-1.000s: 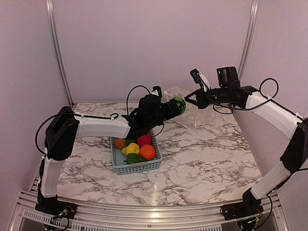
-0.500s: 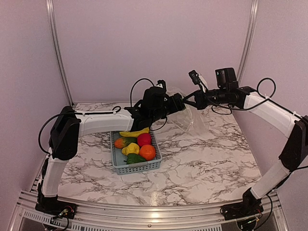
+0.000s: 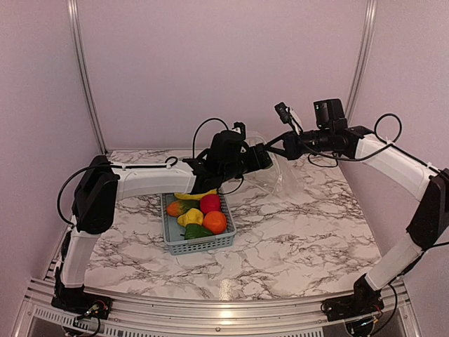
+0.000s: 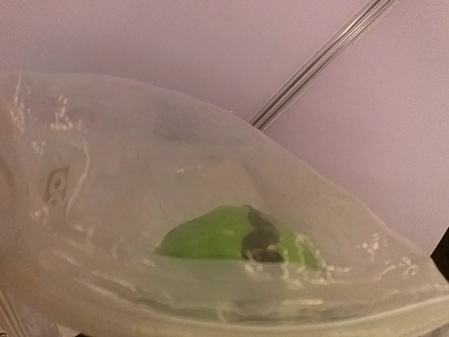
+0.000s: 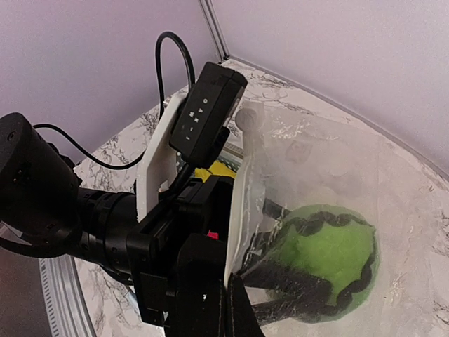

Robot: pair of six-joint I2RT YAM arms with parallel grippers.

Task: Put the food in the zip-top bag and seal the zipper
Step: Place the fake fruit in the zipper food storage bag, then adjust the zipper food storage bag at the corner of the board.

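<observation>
Right wrist: left tool (image 5: 317, 275) grips green food (image 5: 335, 239) inside zip-top bag (image 5: 316, 151); right tool (image 5: 235, 312) pinches its rim.

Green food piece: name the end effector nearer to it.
Left. Left end effector grips the green food piece inside the zip-top bag; right end effector pinches its mouth.

One bag (image 3: 272, 177); one basket (image 3: 200, 245); seven toy foods (image 3: 215, 222).
</observation>
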